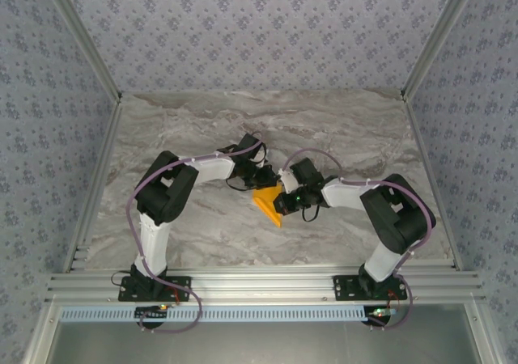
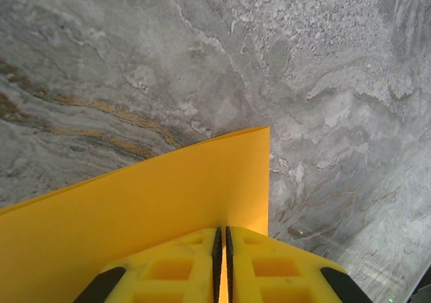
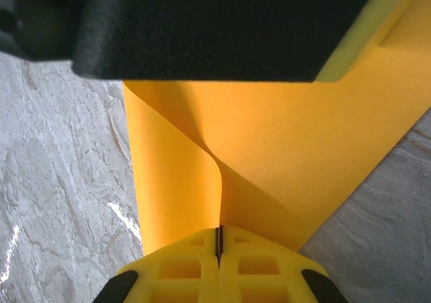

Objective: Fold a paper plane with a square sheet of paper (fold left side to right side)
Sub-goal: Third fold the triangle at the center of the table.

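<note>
The square sheet of paper (image 1: pixel 268 202) is bright orange and lies bent between the two arms near the middle of the table. My left gripper (image 1: pixel 264 178) is shut over the paper near its far edge; in the left wrist view the sheet (image 2: pixel 155 202) lies beneath the yellow fingers (image 2: pixel 182 266) of the gripper (image 2: pixel 223 232). My right gripper (image 1: pixel 285 201) is shut on the paper's right side. In the right wrist view the sheet (image 3: pixel 283 161) curls up from the gripper (image 3: pixel 218 234) and its pinched fingers (image 3: pixel 256 262) toward the left arm's dark body (image 3: pixel 202 27).
A grey marbled tabletop (image 1: pixel 186 129) lies under both arms, bounded by an aluminium frame rail (image 1: pixel 259 285) at the near edge and patterned walls on three sides. The two wrists stand very close together over the paper.
</note>
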You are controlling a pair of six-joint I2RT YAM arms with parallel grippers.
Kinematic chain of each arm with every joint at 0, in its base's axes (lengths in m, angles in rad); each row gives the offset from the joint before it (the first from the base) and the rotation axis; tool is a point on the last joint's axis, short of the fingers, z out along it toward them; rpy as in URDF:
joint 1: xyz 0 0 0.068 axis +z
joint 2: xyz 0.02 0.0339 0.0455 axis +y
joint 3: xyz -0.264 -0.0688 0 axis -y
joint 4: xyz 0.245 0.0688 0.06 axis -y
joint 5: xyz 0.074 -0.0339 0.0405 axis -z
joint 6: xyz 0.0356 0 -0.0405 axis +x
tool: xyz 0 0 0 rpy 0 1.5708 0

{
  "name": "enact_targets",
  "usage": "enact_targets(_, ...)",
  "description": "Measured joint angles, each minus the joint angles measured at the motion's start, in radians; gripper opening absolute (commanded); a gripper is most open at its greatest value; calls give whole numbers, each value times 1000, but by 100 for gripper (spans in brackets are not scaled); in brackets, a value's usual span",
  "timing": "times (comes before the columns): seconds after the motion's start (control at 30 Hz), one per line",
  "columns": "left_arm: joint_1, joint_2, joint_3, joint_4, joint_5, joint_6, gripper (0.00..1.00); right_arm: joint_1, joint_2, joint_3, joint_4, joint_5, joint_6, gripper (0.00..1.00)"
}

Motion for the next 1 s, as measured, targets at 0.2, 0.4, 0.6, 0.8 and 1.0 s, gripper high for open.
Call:
enact_targets(0.2, 0, 0, 0, 1, 0, 0, 12, 0, 5, 15, -23, 3, 0, 0)
enact_targets(0.4, 0, 0, 0, 1, 0, 0, 13, 2, 7, 27, -48, 15, -1, 0)
enact_targets(0.6, -1, -2, 0, 2, 4, 1, 19, 3, 9, 28, -48, 18, -1, 0)
enact_targets(0.8, 6, -16, 23, -61, -1, 27, 27, 3, 17, 35, -54, 8, -13, 0)
enact_targets(1.0, 44, -85, 43, -121, -39, 52, 29, 3, 19, 39, -60, 5, -24, 0)
